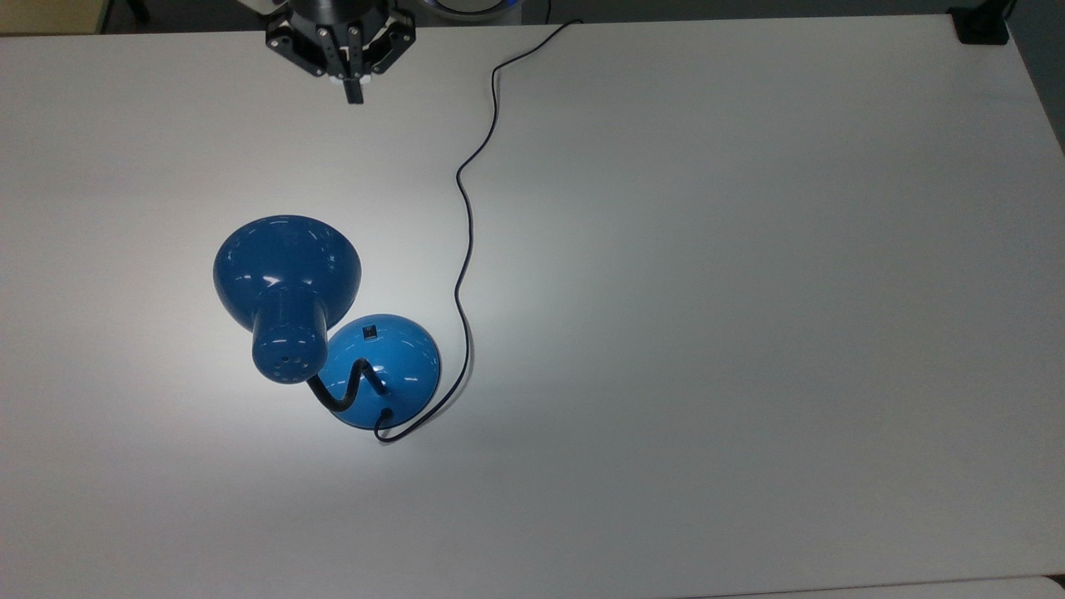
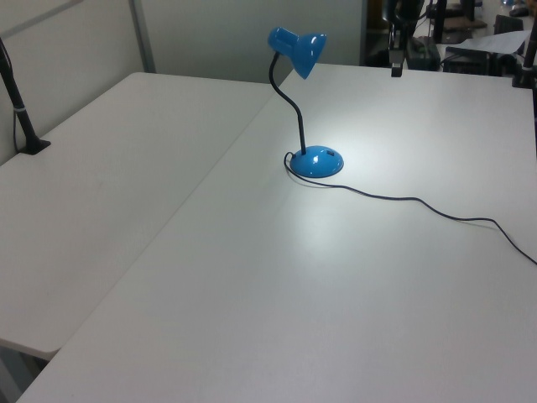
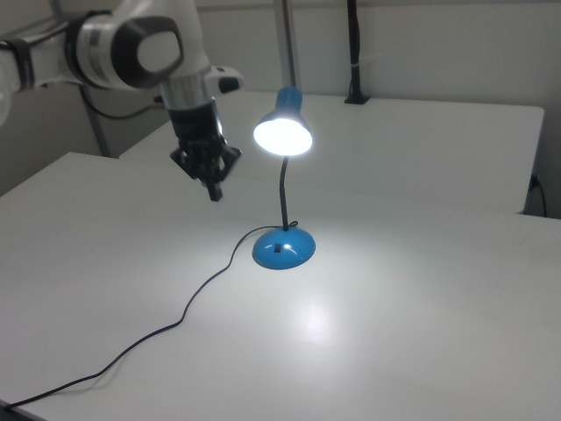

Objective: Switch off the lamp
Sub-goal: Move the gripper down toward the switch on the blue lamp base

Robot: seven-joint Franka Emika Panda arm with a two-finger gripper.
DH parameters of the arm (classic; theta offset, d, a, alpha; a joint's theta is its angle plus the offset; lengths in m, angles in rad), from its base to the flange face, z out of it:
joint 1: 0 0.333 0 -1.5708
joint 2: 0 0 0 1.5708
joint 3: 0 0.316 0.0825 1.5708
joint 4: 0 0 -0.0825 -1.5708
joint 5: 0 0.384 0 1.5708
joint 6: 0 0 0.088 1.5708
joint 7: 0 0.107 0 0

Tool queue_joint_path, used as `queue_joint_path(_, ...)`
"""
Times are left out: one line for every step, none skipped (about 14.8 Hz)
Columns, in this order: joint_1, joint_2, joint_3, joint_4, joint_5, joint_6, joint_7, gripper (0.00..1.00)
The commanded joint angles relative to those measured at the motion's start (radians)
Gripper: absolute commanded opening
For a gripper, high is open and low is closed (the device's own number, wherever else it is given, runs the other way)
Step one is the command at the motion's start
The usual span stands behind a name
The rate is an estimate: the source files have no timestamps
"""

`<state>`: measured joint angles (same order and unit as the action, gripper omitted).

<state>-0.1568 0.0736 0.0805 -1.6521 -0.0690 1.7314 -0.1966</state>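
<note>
The blue lamp (image 1: 287,279) stands on the white table and is lit; its shade (image 3: 284,133) glows and a bright pool of light lies on the table around it. A small black switch (image 1: 369,333) sits on the round domed base (image 1: 391,362), and the same base (image 3: 282,249) shows it on the near side in the right view. A black gooseneck (image 2: 289,96) carries the shade (image 2: 299,47). My gripper (image 1: 354,93) hangs shut near the top view's upper edge, well away from the lamp; it is also seen as gripper (image 3: 213,189) and gripper (image 2: 396,67).
The thin black cord (image 1: 466,216) snakes from the base to the table's far edge in the top view. A second white table (image 2: 109,159) adjoins on the left view's left. A black clamp (image 1: 980,29) sits at the top view's upper right corner.
</note>
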Motion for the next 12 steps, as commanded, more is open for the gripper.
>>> queue_joint_path(-0.029,0.044,-0.005,-0.057,0.000,0.147,-0.037,0.00)
queue_joint_path(-0.042,0.063,-0.005,-0.064,0.000,0.183,-0.037,0.00)
queue_joint_path(-0.044,0.075,-0.005,-0.075,-0.002,0.212,-0.038,0.00)
queue_joint_path(-0.046,0.095,-0.005,-0.092,0.000,0.267,-0.055,0.00)
queue_joint_path(-0.053,0.109,-0.005,-0.103,0.000,0.310,-0.066,0.00)
queue_joint_path(-0.056,0.124,-0.005,-0.113,-0.002,0.350,-0.079,0.00)
queue_joint_path(-0.056,0.140,-0.005,-0.120,0.000,0.384,-0.090,0.00)
queue_joint_path(-0.056,0.155,-0.005,-0.123,0.000,0.413,-0.099,0.00)
queue_joint_path(-0.056,0.169,-0.005,-0.126,0.000,0.442,-0.107,0.00)
queue_joint_path(-0.056,0.179,-0.004,-0.138,0.000,0.473,-0.110,0.00)
queue_joint_path(-0.055,0.187,-0.004,-0.152,-0.002,0.514,-0.113,0.00)
queue_joint_path(-0.056,0.193,-0.004,-0.178,0.000,0.581,-0.135,0.00)
